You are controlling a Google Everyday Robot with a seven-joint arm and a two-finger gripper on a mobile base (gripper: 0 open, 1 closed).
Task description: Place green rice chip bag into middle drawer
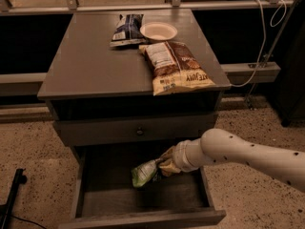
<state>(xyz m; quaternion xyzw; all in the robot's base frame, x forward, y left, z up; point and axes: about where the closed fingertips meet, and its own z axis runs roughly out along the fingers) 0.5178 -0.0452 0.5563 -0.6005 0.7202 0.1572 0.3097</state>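
Reaching in from the right, my gripper (164, 167) is opening to release the right end of the green rice chip bag (144, 173) over the wood floor of the open middle drawer (143, 200), near its center. On the cabinet top (81, 61) lie a brown-and-yellow chip bag (177, 68), a dark blue-white bag (126, 28) and a white bowl (158, 31).

The gripper (164, 167), at 6 o'clock from the picture's middle, is releasing the green rice chip bag (144, 172) and covers its right end. The bag's lettering is too small to read. Whether the bag touches the floor of the middle drawer (119, 197) cannot be told. The arm (248, 154) hides part of the drawer's right wall and leaves the picture at 4 o'clock. A black object (10, 199) at 8 o'clock is cut off.
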